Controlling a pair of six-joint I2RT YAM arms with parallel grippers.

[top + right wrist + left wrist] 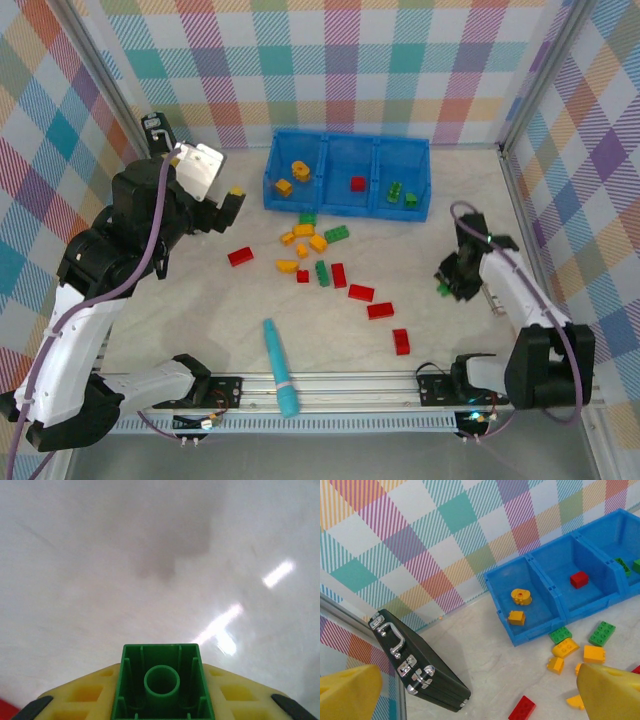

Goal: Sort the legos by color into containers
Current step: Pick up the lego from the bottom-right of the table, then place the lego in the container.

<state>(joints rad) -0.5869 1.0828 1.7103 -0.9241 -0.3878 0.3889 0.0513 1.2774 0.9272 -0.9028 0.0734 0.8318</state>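
Glossy plastic lego and bin, smooth shiny tabletop

Catalogue of my rig, as I see it from the remote desk:
- left arm: black joint housings, white link shells, a mauve cable looped alongside.
- right arm: same black-and-white build, same mauve cable.
- left fingers: plain yellow plastic.
- right fingers: yellow, rectangular pockets, dark pads at the outer edges.

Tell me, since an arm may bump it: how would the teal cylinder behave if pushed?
The teal cylinder is long, round and lying flat, so a sideways nudge would probably roll it. It looks rigid, so likely no bending. The glossy table would hardly slow it.
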